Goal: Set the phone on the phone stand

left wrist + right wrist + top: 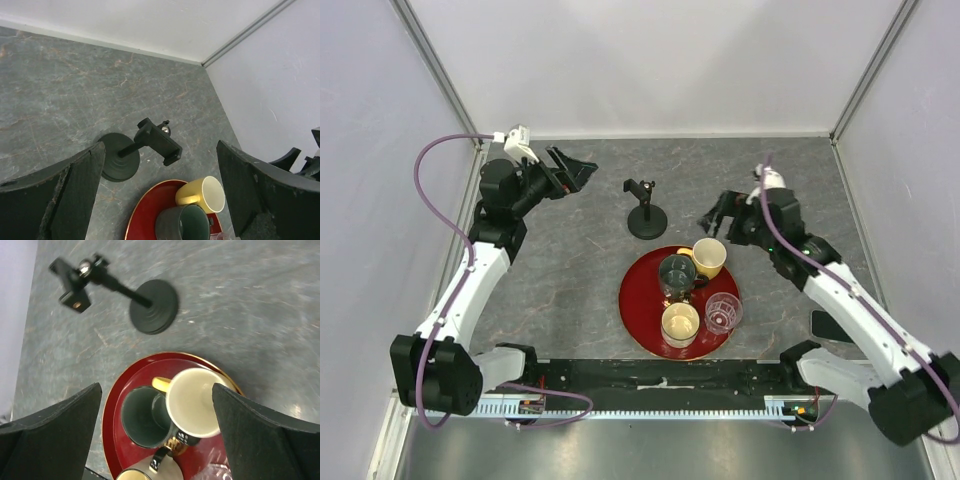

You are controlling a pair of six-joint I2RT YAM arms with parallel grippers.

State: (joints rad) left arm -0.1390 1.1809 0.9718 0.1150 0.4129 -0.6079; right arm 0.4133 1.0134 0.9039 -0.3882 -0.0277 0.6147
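Between white walls (650, 60), a grey marbled table (575, 275) bears the phone stand (646, 213).

A red tray (637, 300) holds 4 cups (677, 272).

Lab robot cell: white panel walls (650, 60).

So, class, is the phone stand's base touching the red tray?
Apart. The right wrist view shows bare grey table between the phone stand and the red tray.
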